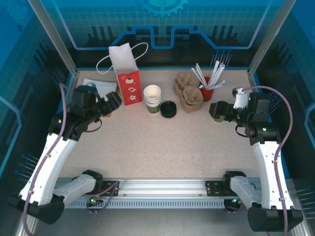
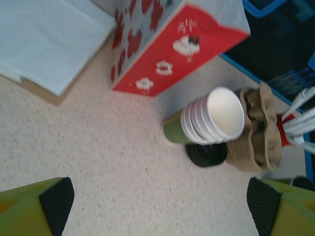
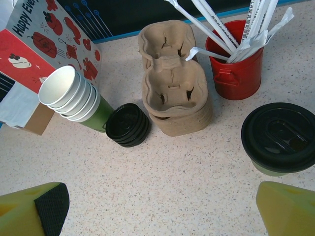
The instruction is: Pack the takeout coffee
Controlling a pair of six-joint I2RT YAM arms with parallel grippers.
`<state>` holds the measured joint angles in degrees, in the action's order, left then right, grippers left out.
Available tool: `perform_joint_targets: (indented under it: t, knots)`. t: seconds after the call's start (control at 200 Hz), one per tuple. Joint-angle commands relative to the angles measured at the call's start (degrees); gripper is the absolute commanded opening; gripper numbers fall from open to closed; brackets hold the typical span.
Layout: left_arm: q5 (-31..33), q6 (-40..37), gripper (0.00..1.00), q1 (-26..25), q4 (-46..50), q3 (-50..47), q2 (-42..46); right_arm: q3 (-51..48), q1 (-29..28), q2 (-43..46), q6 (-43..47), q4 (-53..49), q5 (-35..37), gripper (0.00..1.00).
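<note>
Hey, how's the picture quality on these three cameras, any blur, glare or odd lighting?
Top view: evenly lit, soft shadows on the table, blue cast on the surrounding walls. Left wrist view: the bag looks soft, the cup stack sharper. Right wrist view: crisp, with a dull sheen on the lidded coffee.

Top camera looks down; both close wrist cameras share the cup stack [image 3: 66, 91].
</note>
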<state>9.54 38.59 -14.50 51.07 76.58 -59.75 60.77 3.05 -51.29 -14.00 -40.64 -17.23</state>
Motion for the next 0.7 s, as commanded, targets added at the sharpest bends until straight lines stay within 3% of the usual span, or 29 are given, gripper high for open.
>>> perform_joint_targets:
  t: [0.0, 0.23, 0.53, 0.695]
  knots:
    - [-3.1, -5.3, 0.92, 3.9, 3.4, 6.6, -5.9, -0.3, -0.5, 0.0, -0.7, 0.8, -1.5, 1.0]
    - [-0.5, -10.2, 0.82, 7.2, 4.6, 22.4, -21.9, -0.7, -0.9, 0.0, 0.1, -0.3, -0.6, 1.0]
    - [7.7, -16.2, 0.81, 7.2, 11.2, 50.0, -45.2, -1.6, -1.2, 0.9, 0.5, -1.1, 0.5, 1.0]
    - [11.7, -17.2, 0.81, 7.2, 11.8, 58.9, -54.0, -2.5, -1.3, 0.6, 0.5, -0.8, 0.2, 1.0]
